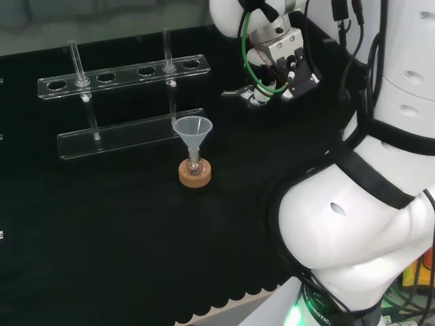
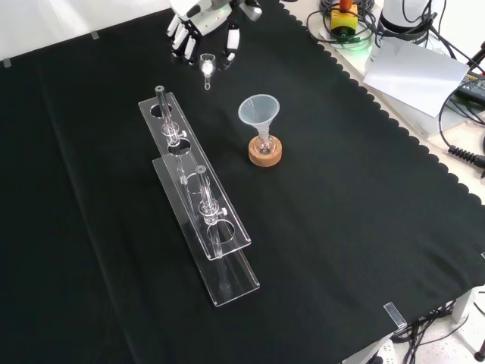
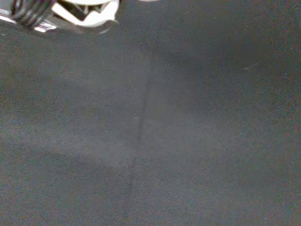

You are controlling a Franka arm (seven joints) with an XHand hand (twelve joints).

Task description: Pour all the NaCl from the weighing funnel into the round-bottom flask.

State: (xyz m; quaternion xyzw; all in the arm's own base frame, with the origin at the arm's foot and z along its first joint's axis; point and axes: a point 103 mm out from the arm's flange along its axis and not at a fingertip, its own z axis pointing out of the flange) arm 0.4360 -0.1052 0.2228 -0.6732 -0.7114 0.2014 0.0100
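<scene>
A small round-bottom flask (image 1: 195,165) (image 2: 264,144) sits on a cork ring (image 1: 195,176) (image 2: 266,155) near the middle of the cloth. A clear plastic funnel (image 1: 192,128) (image 2: 259,111) stands in its neck. In the front view the hand (image 2: 198,23) hangs at the top, up and left of the flask, fingers pointing down. It pinches a small clear weighing funnel (image 2: 207,68) between fingers and thumb. In the head view the hand (image 1: 257,94) is to the right of the flask and above the cloth. The wrist view has a blurred part of the hand (image 3: 87,14) over bare cloth.
A clear two-tier tube rack (image 1: 122,76) (image 2: 198,199) with upright glass tubes stands beside the flask, just below the hand in the front view. White paper (image 2: 415,70) and cables lie beyond the cloth's scalloped edge. The arm's white links (image 1: 367,204) stand at the head view's right.
</scene>
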